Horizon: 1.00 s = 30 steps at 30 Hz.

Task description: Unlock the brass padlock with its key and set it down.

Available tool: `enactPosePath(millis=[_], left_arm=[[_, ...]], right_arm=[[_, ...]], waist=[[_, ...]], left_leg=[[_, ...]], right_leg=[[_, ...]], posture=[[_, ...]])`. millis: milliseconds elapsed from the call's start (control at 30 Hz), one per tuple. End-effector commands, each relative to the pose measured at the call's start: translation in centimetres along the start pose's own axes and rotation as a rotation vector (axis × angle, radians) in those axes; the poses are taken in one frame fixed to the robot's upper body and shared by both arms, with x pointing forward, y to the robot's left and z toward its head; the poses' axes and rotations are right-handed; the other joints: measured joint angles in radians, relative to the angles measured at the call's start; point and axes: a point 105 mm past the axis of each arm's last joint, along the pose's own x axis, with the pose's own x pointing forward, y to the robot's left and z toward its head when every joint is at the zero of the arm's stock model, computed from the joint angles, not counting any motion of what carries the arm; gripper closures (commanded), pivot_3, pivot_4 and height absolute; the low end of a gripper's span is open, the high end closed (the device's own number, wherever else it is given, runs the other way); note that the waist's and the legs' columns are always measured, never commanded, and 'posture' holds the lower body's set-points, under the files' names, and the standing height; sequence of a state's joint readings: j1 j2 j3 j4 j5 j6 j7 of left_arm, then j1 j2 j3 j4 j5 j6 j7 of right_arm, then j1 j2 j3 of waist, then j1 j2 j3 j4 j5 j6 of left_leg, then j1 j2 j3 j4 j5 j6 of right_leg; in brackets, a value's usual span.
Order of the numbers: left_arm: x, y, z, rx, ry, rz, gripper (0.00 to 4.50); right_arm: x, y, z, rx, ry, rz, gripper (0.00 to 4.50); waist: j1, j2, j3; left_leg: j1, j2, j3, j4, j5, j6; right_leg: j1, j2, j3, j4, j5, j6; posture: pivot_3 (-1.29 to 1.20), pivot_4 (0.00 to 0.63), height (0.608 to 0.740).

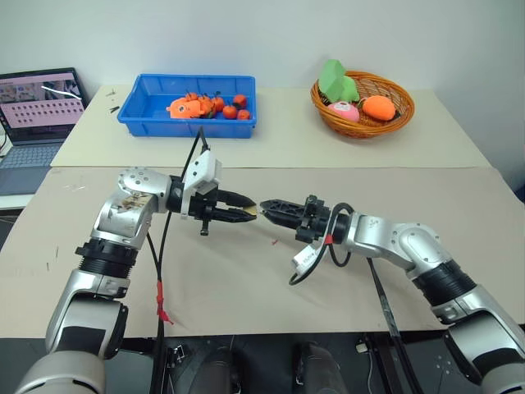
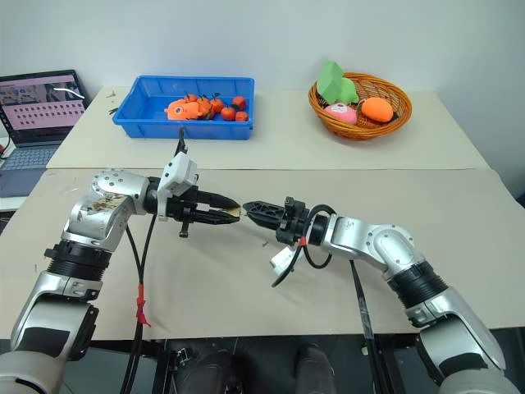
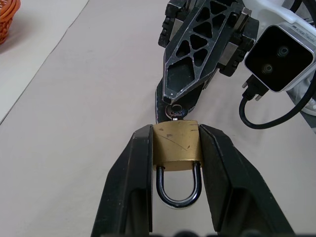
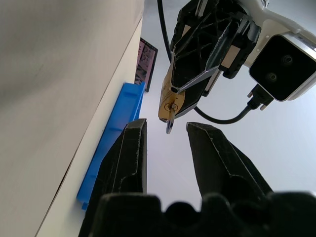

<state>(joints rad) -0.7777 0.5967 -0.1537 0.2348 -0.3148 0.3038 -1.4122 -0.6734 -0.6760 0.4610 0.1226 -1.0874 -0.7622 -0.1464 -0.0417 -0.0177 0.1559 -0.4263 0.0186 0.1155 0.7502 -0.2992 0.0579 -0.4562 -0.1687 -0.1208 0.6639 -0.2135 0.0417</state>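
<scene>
Padlock: the brass padlock [image 3: 176, 145] is held above the table, clamped by its flat sides between the left gripper's fingers, shackle [image 3: 178, 186] pointing back toward the wrist and apparently still closed.
Key: the key [image 3: 174, 112] sticks out of the padlock's bottom face, its round head just beyond the brass body, between the two grippers.
Left gripper: the left gripper [image 1: 244, 208] is closed narrowly on the padlock's body, pointing toward the robot's right and tilted slightly down.
Left arm: raised over the near table, elbow out to the left, forearm running inward across the body.
Right gripper: the right gripper [image 4: 166, 129] points level toward the left one, tip to tip, its fingers parted with a clear gap; the key head sits just beyond the tips, and whether they touch it is hard to tell.
Right arm: reaches in from the right, forearm low over the table [image 1: 246, 279].
Further off: a blue bin [image 1: 188, 105] and a wicker basket [image 1: 363, 103] stand on the far table, a laptop [image 1: 37, 123] at the left edge.
</scene>
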Motion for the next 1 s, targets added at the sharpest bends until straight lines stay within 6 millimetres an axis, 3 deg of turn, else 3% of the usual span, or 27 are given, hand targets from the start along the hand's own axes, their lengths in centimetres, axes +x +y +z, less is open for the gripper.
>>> enactPosePath(millis=[33,667,767,867,1000], left_arm=[[-0.44,0.35,1.31,0.050,-0.019,0.017,3.64],[-0.38,0.35,1.36,0.053,-0.020,0.013,3.64],[-0.39,0.36,1.40,0.051,-0.021,0.013,3.64],[-0.41,0.36,1.38,0.052,-0.020,0.013,3.64],[-0.43,0.36,1.39,0.051,-0.021,0.013,3.64]], right_arm=[[0.02,-1.10,0.26,-0.007,-0.009,-0.039,2.81],[0.02,-1.23,-0.02,-0.008,0.007,-0.040,2.81],[0.03,-1.27,-0.06,-0.006,0.008,-0.043,3.45],[0.05,-1.31,-0.05,-0.007,0.008,-0.045,4.47],[0.07,-1.40,-0.04,-0.009,0.006,-0.048,4.47]], waist=[[0.000,0.000,0.000],[0.000,0.000,0.000],[0.000,0.000,0.000],[0.000,0.000,0.000],[0.000,0.000,0.000]], left_leg=[[0.000,0.000,0.000,0.000,0.000,0.000],[0.000,0.000,0.000,0.000,0.000,0.000],[0.000,0.000,0.000,0.000,0.000,0.000],[0.000,0.000,0.000,0.000,0.000,0.000],[0.000,0.000,0.000,0.000,0.000,0.000]], right_leg=[[0.000,0.000,0.000,0.000,0.000,0.000],[0.000,0.000,0.000,0.000,0.000,0.000],[0.000,0.000,0.000,0.000,0.000,0.000],[0.000,0.000,0.000,0.000,0.000,0.000],[0.000,0.000,0.000,0.000,0.000,0.000]], posture=[[0.00,0.150,0.684],[0.00,0.150,0.684],[0.00,0.150,0.684],[0.00,0.150,0.684],[0.00,0.150,0.684]])
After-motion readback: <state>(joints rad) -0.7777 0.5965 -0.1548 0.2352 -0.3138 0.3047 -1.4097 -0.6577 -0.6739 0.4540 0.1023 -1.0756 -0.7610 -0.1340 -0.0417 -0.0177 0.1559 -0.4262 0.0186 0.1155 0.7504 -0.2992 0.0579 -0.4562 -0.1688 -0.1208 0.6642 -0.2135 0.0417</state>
